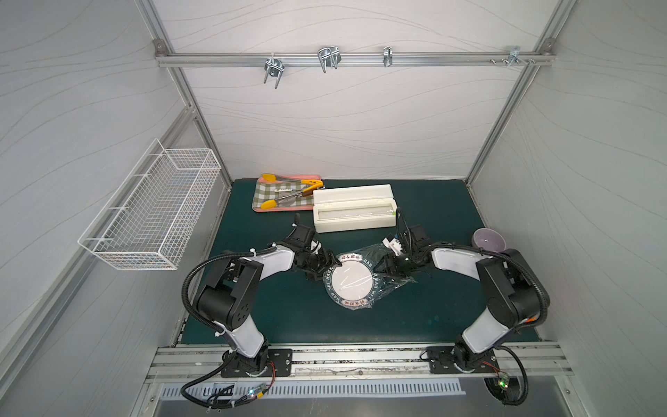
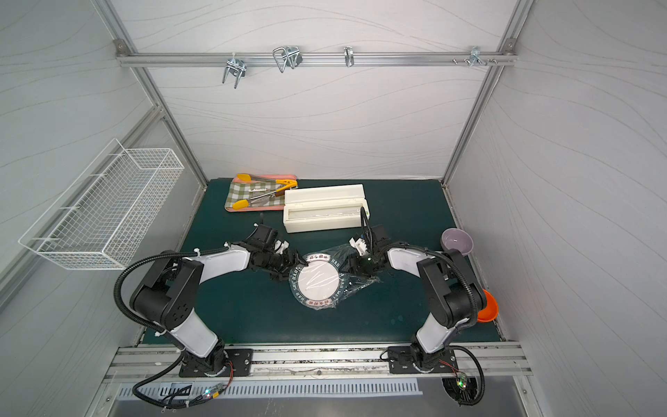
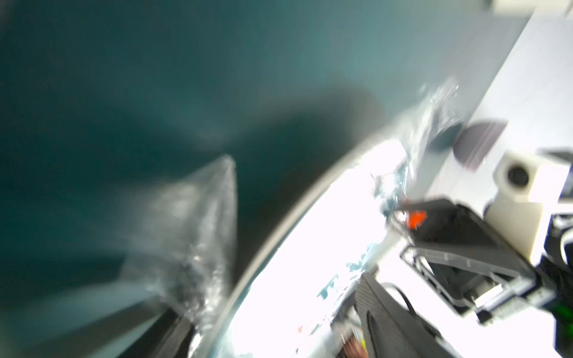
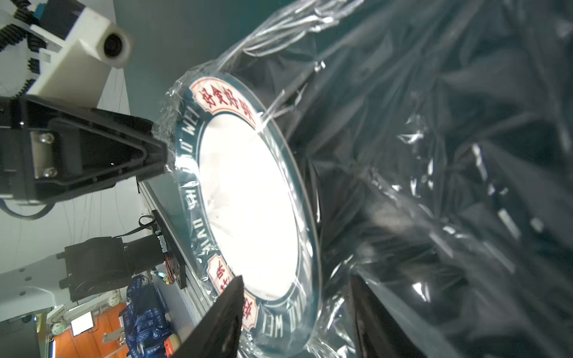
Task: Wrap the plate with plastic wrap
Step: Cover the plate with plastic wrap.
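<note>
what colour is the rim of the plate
The plate rim is dark green with white letters, clearest in the right wrist view.

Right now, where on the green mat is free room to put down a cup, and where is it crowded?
Free: the mat strip between the plate and the front rail; the corner between the white box and the purple bowl. Crowded: the middle, with left gripper, right gripper and plastic wrap at the plate.

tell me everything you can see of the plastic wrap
The plastic wrap is a thin, clear, glossy film, creased with bright highlights. It lies over the plate, tucked round the rim beside the left pincer, one finger of which touches it. Beside the right pincer the surplus spreads loose and crumpled onto the green mat.
</note>
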Available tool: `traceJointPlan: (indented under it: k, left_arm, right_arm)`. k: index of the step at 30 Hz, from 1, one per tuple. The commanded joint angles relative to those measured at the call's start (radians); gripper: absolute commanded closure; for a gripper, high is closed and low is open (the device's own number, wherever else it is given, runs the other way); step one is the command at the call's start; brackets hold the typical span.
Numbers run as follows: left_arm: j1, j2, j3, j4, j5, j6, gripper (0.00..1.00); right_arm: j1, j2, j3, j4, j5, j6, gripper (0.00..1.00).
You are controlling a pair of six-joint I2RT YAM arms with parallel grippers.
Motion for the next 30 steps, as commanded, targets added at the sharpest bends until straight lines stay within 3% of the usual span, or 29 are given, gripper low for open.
traceJointPlan:
  k: [1, 6, 11, 18, 30]
  left_arm:
    - [0.026, -0.084, -0.052, -0.064, -0.141, 0.066, 0.23]
    - [0.026, -0.197, -0.112, -0.114, -0.145, 0.084, 0.22]
    - [0.01, -0.137, -0.124, 0.068, -0.018, 0.058, 0.42]
    - [0.002, -0.063, -0.174, 0.245, 0.033, -0.001, 0.66]
    - [-0.003, -0.018, -0.313, 0.529, -0.005, -0.062, 0.89]
  right_arm:
    - [-0.004, -0.008, 0.029, -0.062, 0.022, -0.034, 0.44]
    - [-0.005, -0.028, 0.083, -0.121, 0.062, -0.069, 0.45]
    - [-0.004, -0.005, 0.093, -0.115, 0.042, -0.057, 0.45]
    - [-0.003, 0.042, 0.078, -0.076, -0.02, -0.037, 0.46]
    - [-0.003, 0.116, -0.047, 0.186, -0.178, 0.135, 0.46]
